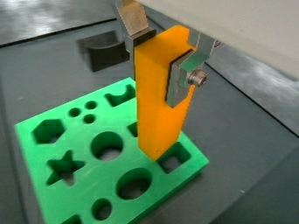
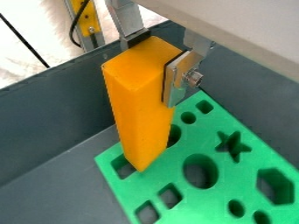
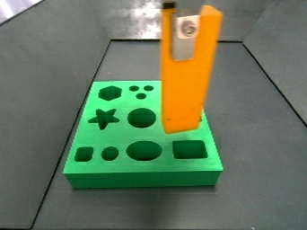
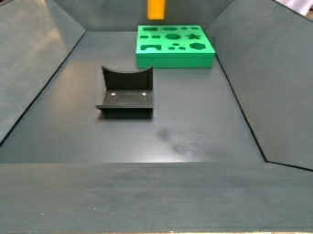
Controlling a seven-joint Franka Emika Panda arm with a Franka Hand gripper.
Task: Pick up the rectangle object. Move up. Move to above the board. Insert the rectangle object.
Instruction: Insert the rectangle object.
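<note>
My gripper [image 1: 162, 61] is shut on the rectangle object [image 1: 158, 114], a tall orange block held upright by its upper end. Both silver fingers press its sides in both wrist views, where the gripper [image 2: 158, 61] and the block [image 2: 140, 114] fill the middle. In a side view the block [image 3: 186, 90] hangs from the gripper [image 3: 182, 40] with its lower end just above the green board [image 3: 120, 135], close to the square cut-out [image 3: 189, 148]. The board [image 1: 82, 134] [image 2: 247, 175] lies flat under the block. In a side view, block [image 4: 156, 9] and board [image 4: 171, 61] are at the far end.
The dark fixture [image 4: 124, 91] stands on the floor mid-bin, apart from the board, and shows beyond the board in a wrist view [image 1: 103, 48]. Sloping grey walls [image 4: 49, 73] enclose the floor. A black cable [image 2: 77, 22] hangs outside the bin.
</note>
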